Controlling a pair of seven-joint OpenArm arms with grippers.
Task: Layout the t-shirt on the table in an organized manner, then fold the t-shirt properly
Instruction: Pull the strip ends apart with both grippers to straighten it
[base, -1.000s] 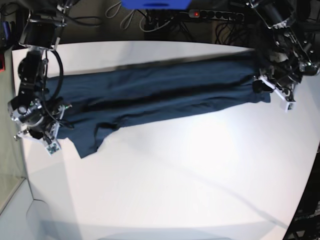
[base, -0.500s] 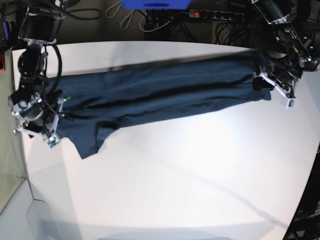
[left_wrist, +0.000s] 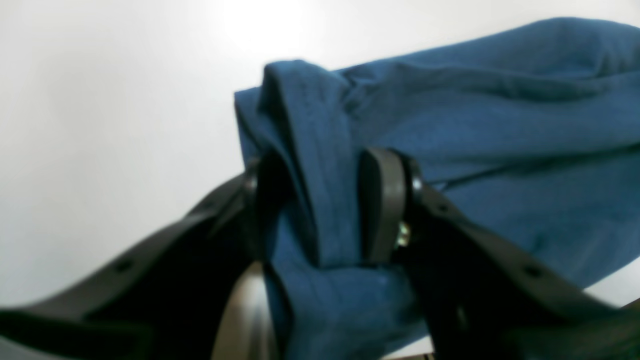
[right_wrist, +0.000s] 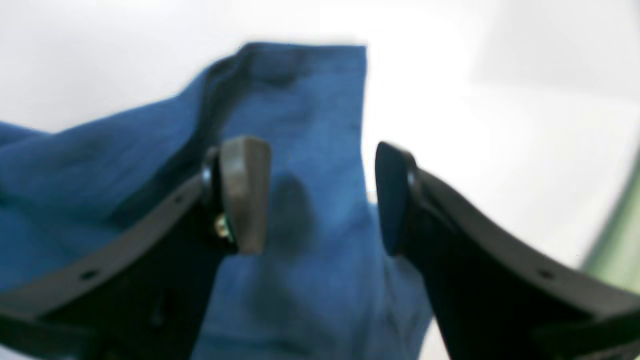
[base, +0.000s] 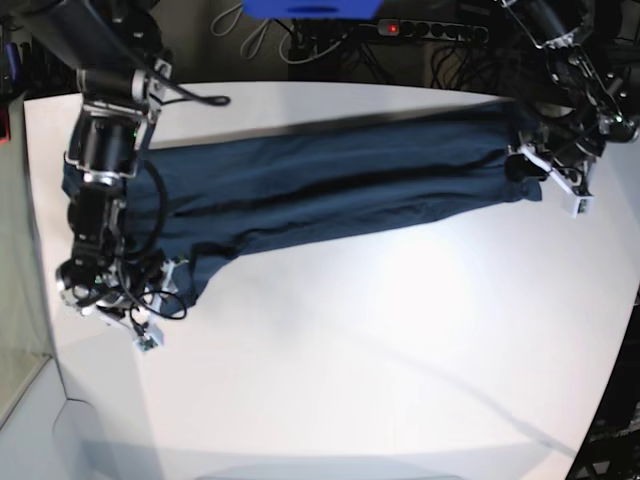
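Observation:
The dark navy t-shirt (base: 330, 185) lies stretched in a long wrinkled band across the white table (base: 350, 350), with a flap hanging toward the front at its left end. At the shirt's right end, my left gripper (base: 528, 172) is shut on a bunched fold of the t-shirt (left_wrist: 500, 125), with cloth pinched between its fingers (left_wrist: 380, 205). By the front-left flap, my right gripper (base: 165, 290) stands open. In the right wrist view the t-shirt (right_wrist: 310, 100) lies flat below the right gripper (right_wrist: 320, 197), and nothing is clamped.
A black power strip (base: 420, 30) with a red light, cables and a blue object (base: 310, 8) sit behind the table's back edge. The table's curved edge runs down the right side (base: 615, 330).
My right gripper opened, let go of the shirt's left end and moved toward the front, to the hanging flap. The left gripper kept its hold and stayed in place.

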